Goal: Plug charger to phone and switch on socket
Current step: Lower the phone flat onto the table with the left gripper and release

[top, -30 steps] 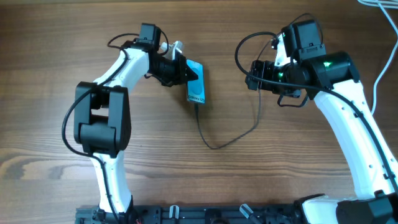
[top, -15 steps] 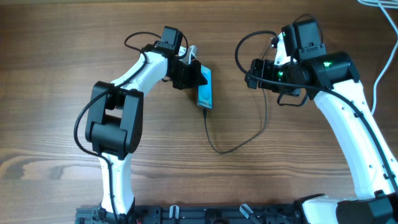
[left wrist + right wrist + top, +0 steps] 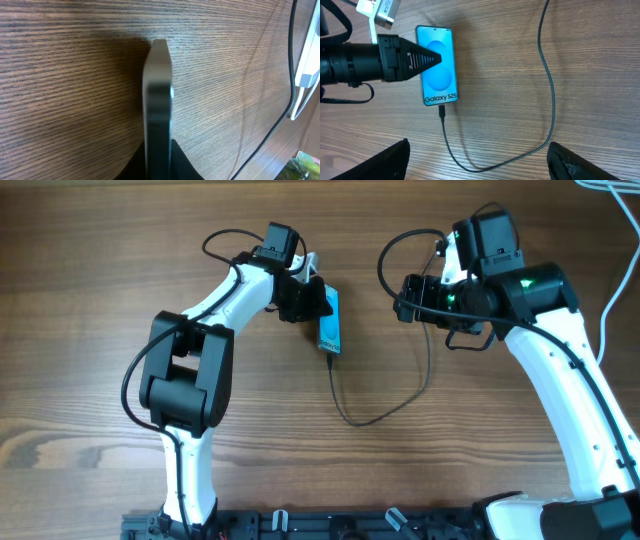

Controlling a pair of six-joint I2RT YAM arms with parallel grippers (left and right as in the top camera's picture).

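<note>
Charger (image 3: 441, 113) sits plugged into the bottom end of the phone (image 3: 439, 82); left claw (image 3: 434, 59) clamps the phone, right claw (image 3: 480, 160) gapes wide, holding nothing

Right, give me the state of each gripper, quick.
Left gripper: closed, holding the phone.
Right gripper: open, holding nothing.

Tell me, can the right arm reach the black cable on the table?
Probably yes. The right gripper is open above the table, and the charger cable loops across bare wood beneath it, nothing covering it. The left gripper is busy at the phone, away from that loop.
</note>
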